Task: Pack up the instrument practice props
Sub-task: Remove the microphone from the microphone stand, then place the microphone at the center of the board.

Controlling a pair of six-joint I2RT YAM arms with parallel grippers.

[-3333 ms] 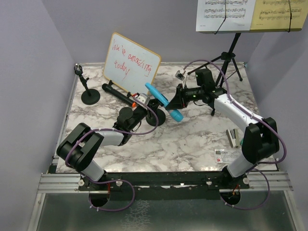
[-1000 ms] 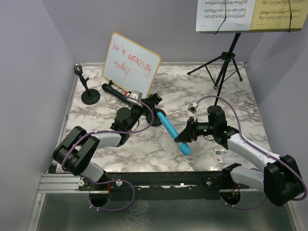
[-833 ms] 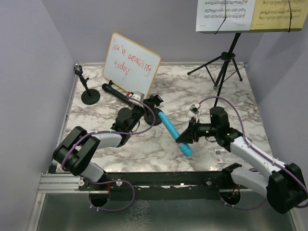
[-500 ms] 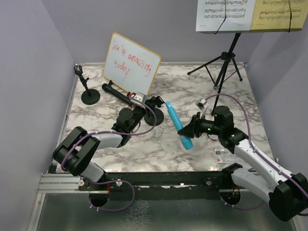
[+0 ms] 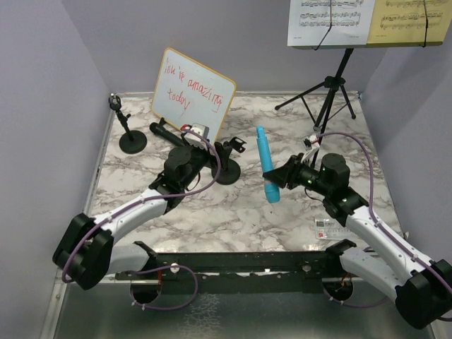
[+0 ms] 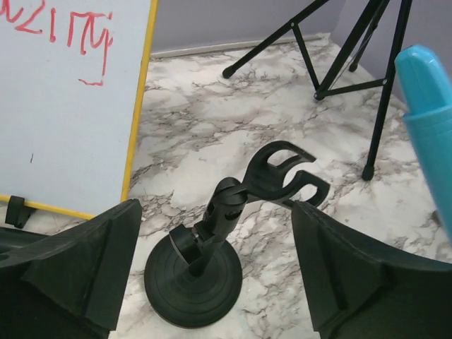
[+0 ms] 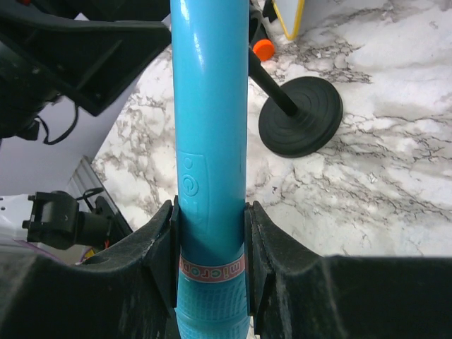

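Left arm: stretched forward; left gripper (image 6: 215, 240) jaws wide, mic holder (image 6: 194, 282) between them, untouched.
Right arm: right gripper (image 7: 210, 247) clamps blue microphone (image 7: 208, 106), clear of table (image 5: 212, 205).

The wood-framed whiteboard (image 5: 192, 92) carries slanted red handwriting that seems to read "you're amazing today". On the blue microphone (image 7: 210, 141) a pinkish band (image 7: 210, 267) around the handle bears lettering starting "micro", the rest curving out of sight, with an embossed spiral mark above it. The white sheet music (image 5: 330, 20) and yellow sheet music (image 5: 412, 20) show printed staves, and a small label (image 5: 328, 227) on the worktop (image 5: 240, 212) shows print, all too small to read.
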